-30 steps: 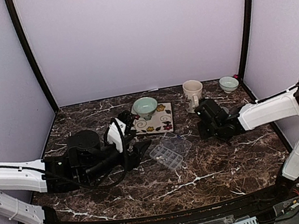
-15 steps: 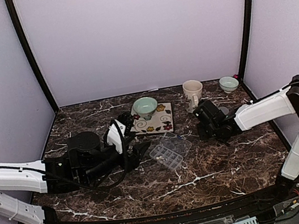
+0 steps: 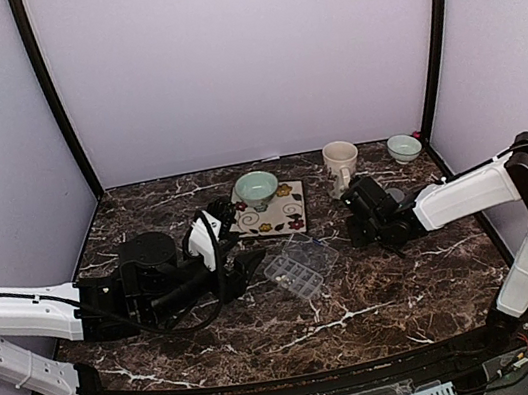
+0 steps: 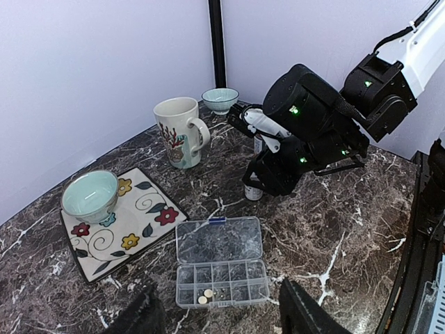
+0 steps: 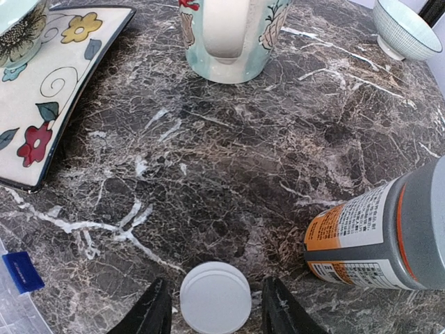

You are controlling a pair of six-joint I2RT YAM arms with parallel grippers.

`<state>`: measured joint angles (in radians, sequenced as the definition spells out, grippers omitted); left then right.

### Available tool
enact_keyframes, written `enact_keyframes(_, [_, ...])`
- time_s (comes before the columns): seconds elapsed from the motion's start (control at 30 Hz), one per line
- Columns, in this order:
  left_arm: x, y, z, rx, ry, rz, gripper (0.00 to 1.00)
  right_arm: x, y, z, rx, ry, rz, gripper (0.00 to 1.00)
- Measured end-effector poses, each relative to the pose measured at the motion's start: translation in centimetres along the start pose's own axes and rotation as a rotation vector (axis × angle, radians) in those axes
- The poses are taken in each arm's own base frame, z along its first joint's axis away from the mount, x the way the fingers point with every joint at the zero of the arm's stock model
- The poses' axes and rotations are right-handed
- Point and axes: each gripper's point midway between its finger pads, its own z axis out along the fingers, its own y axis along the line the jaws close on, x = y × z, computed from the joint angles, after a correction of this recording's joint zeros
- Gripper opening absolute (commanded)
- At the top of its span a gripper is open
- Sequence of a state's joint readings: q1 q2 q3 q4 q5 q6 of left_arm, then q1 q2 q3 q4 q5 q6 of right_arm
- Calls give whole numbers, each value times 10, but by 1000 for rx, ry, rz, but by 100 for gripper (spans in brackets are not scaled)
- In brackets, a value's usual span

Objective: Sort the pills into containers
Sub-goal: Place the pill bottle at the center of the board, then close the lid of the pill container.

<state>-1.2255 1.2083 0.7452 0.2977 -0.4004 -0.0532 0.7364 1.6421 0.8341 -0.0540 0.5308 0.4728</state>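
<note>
I saw my left claw (image 4: 222, 314) spread, holding nothing, just past it the pill box (image 4: 221, 261) lying open, pills (image 4: 208, 296) in its near row, farther off my right claw (image 5: 217, 287) parted astride the white bottle (image 5: 215, 300), not pinching it, orange bottle (image 5: 379, 233) beside, mug (image 5: 226, 35) beyond.

The left arm (image 3: 20, 311) lies low, stretched from the left edge toward the middle, its white links ending in a black wrist. The left gripper (image 4: 217, 287) points right and slightly down, its fingers (image 4: 306, 316) spread wide. The right arm (image 3: 466, 192) rises from its base, bends sharply at the elbow near the right edge and reaches leftward. The right gripper (image 5: 214, 282) aims down at the table, its jaws parted only a little.
</note>
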Motion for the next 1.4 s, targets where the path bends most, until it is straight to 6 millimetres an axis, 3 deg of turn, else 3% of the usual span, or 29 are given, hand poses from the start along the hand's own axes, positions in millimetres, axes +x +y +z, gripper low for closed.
enact_keyframes(0.43, [0,2,0,-5,0,-5,60,-7,-1,-8,-9,-14,12,54])
enact_keyframes(0.73, [1,25,7,-21,13,-103,59,-45,3,-53,-63,-126,47,56])
enact_keyframes(0.87, [6,39,10,-29,27,-176,52,-51,16,-69,-99,-152,29,51])
enact_keyframes(1.13, [36,48,21,1,123,-361,43,-64,42,-82,-193,-167,9,33])
enact_keyframes(1.4, [100,53,32,24,299,-587,31,-55,81,-55,-260,-78,-52,26])
